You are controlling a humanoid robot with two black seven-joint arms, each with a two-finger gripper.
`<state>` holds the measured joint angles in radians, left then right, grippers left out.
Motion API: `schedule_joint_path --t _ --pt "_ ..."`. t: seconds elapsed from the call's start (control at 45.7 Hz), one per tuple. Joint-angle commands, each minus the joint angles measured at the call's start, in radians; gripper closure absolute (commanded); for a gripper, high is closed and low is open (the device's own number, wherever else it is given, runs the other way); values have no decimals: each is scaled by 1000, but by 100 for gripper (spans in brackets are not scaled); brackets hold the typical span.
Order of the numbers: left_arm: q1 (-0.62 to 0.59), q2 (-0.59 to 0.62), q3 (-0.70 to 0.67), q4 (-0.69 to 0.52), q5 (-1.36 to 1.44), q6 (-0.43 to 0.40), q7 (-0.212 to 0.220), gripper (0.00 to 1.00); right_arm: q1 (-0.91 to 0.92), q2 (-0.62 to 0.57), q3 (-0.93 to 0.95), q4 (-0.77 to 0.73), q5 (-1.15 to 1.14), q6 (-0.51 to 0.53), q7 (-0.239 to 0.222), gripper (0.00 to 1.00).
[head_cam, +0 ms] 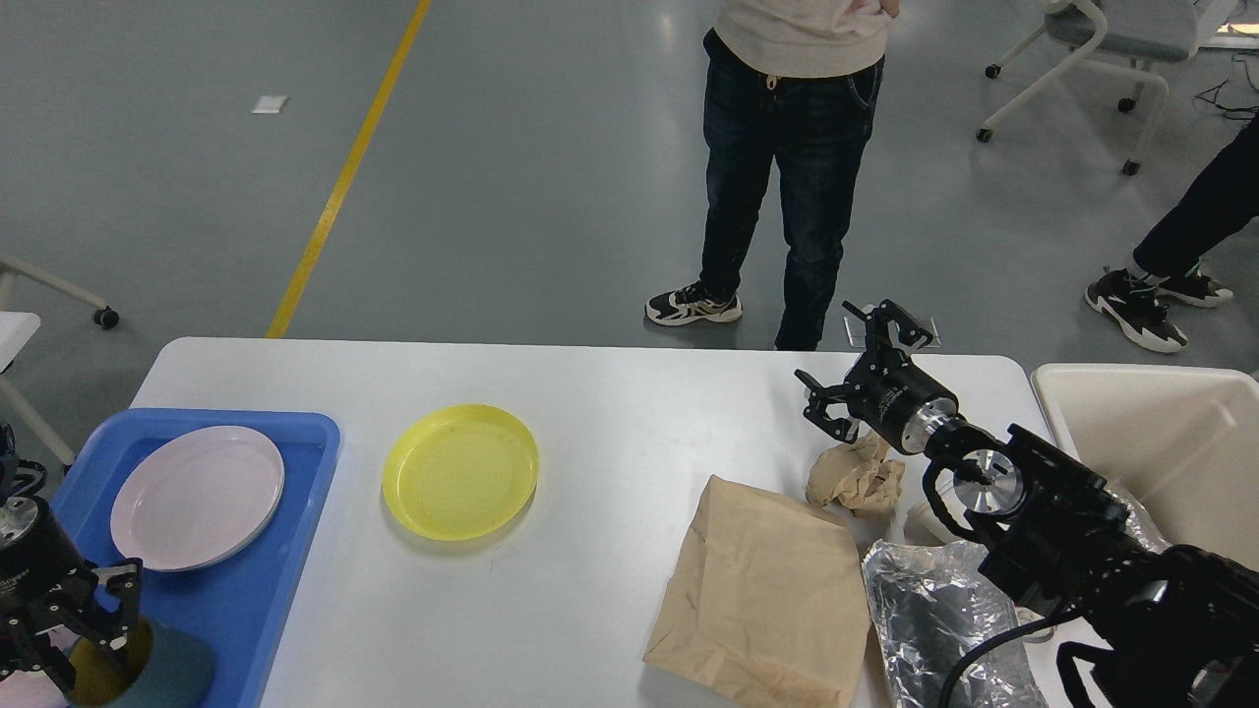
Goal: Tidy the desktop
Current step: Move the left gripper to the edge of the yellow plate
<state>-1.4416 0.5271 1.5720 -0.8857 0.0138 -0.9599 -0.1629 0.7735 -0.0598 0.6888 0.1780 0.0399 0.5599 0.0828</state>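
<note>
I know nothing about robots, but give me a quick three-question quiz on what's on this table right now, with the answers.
1. True or false: the yellow plate lies inside the blue tray.
2. Which lies closest under the right gripper: A) the pink plate, B) the crumpled paper ball, C) the cream bin?
3. Fill in: the flat brown paper bag lies beside a crinkled ____ bag.

Key: 1. False, it sits on the bare desktop. 2. B. 3. Silver.
</note>
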Motion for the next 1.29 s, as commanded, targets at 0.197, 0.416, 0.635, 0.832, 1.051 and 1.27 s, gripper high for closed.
schedule_joint_path --t 0.197,0.416,0.635,0.832,1.051,1.27 --pt "-177 -25 68 -30 0 0 -3 13 0 0 0 0 0 0 0 0" --pt "-401 -183 157 -144 -2 119 -9 13 0 0 0 0 0 0 0 0" --pt "-565 -329 183 -228 -3 291 -6 13 0 0 0 0 0 0 0 0" --pt "-551 -435 171 -225 -15 533 -9 13 0 0 0 0 0 0 0 0" --pt "-378 -493 31 -128 -21 552 6 12 0 0 0 0 0 0 0 0" --pt "-162 -499 -64 65 -21 524 11 12 0 0 0 0 0 0 0 0"
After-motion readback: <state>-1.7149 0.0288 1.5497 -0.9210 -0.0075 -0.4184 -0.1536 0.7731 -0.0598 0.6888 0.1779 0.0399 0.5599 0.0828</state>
